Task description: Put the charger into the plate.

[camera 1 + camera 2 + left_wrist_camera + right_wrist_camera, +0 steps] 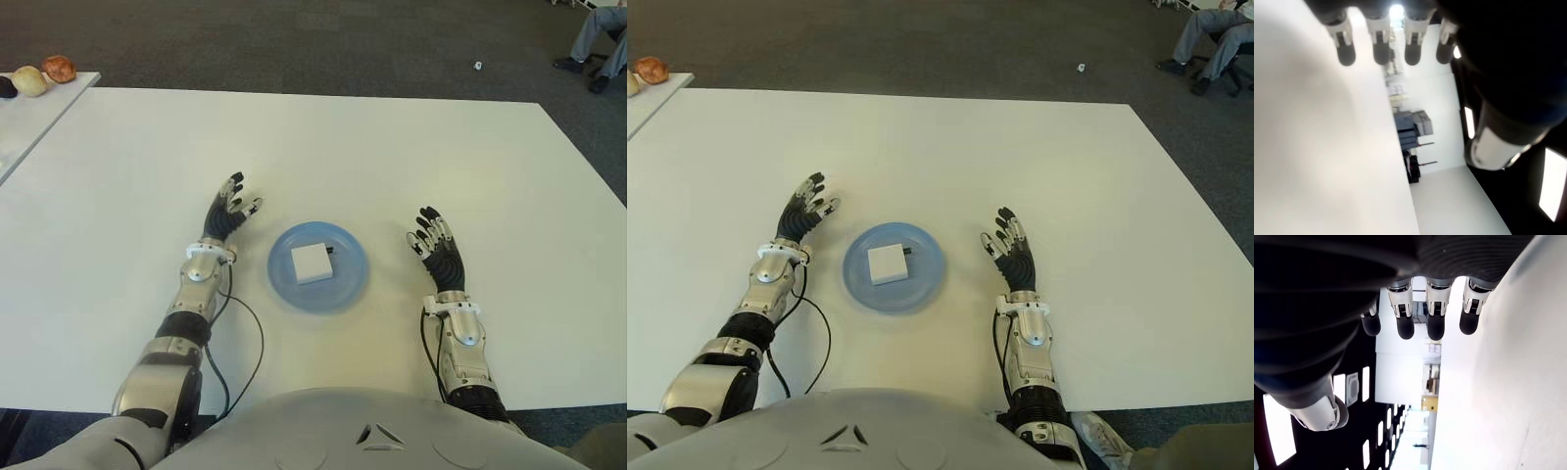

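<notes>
A white square charger [313, 262] lies inside the light blue plate [345, 289] near the front middle of the white table [392, 157]. My left hand [229, 213] shows on the table to the left of the plate, fingers spread and holding nothing. On the plate's other side is my right hand [434, 245], also spread and empty. Each wrist view shows straight fingers [1380, 44] [1435, 316] with nothing between them.
A second table [29, 117] at the far left carries a few rounded food items [44, 73]. A seated person's legs [598, 44] show at the far right on the dark carpet. A black cable [257, 338] loops beside my left forearm.
</notes>
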Controlling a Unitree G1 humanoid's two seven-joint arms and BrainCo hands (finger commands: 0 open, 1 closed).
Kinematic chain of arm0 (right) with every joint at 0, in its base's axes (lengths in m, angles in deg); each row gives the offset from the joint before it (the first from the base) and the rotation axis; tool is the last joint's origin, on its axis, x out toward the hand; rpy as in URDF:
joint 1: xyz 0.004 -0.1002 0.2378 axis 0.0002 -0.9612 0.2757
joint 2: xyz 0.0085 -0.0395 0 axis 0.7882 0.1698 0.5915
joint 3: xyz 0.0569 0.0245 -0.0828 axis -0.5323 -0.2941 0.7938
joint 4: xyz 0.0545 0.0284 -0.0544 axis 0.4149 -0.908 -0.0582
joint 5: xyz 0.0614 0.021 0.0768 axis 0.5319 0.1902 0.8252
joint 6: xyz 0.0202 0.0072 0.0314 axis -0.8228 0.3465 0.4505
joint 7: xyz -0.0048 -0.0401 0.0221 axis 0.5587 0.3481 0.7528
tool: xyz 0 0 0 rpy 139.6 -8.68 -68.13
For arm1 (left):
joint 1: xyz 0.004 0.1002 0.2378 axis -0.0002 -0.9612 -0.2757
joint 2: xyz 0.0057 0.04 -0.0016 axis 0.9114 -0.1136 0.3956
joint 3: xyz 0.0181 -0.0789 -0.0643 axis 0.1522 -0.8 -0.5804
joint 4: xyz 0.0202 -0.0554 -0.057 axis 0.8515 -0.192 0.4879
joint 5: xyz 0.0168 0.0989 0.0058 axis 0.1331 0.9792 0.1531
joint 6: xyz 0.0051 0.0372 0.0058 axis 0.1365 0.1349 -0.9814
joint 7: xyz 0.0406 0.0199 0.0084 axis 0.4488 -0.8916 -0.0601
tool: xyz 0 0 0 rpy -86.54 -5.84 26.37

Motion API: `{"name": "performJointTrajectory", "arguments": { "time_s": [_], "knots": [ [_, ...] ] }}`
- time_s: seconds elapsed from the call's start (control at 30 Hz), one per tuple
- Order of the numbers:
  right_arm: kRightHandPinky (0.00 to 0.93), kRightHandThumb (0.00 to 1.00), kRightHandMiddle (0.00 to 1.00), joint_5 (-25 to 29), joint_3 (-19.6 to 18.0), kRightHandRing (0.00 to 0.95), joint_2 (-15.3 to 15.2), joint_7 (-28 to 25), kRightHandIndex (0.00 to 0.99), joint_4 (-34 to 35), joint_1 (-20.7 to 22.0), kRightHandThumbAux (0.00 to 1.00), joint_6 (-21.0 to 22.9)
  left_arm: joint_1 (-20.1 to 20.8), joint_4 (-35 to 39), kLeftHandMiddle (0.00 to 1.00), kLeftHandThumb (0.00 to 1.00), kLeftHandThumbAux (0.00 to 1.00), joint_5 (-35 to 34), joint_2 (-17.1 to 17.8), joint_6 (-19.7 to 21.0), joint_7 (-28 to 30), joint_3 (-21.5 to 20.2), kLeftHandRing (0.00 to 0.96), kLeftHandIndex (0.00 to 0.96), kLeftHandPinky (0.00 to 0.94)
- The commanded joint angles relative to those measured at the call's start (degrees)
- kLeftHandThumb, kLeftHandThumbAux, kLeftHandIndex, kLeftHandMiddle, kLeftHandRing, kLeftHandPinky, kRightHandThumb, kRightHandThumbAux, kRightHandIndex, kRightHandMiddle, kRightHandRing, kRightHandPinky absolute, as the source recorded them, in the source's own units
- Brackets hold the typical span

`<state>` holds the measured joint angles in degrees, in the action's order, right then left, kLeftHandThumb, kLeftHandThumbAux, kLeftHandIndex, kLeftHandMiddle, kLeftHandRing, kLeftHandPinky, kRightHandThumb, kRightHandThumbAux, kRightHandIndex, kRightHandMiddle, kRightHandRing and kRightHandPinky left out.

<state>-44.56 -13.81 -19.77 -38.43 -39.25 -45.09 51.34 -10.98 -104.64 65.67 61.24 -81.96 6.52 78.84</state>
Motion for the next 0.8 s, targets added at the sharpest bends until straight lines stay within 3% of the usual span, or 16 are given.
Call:
{"name": "performJointTrajectory", "arguments": {
  "time_s": [0.03,0.27,0.8],
  "knots": [
    [0.085,0.013,0.106,0.77,-0.24,0.085,0.58,-0.18,0.051,-2.07,-0.96,0.643,1.29,-1.43,1.21,0.001,0.105,0.717,-1.84,-2.26,4.09,-0.40,-1.28,0.000,0.002,0.005],
    [0.082,0.006,0.103,0.81,-0.38,0.083,0.50,-0.48,0.052,-2.44,-0.75,0.642,1.17,-2.98,3.75,0.010,0.092,0.699,-3.91,-4.60,5.81,0.18,-2.93,0.003,0.001,0.031],
    [0.053,0.000,0.078,-0.54,-0.20,0.060,0.36,0.96,0.039,-0.31,-0.92,0.645,4.06,-6.87,3.48,0.034,0.059,0.654,-4.24,-7.95,3.54,-0.58,-3.69,0.016,0.008,0.026]
  ]
}}
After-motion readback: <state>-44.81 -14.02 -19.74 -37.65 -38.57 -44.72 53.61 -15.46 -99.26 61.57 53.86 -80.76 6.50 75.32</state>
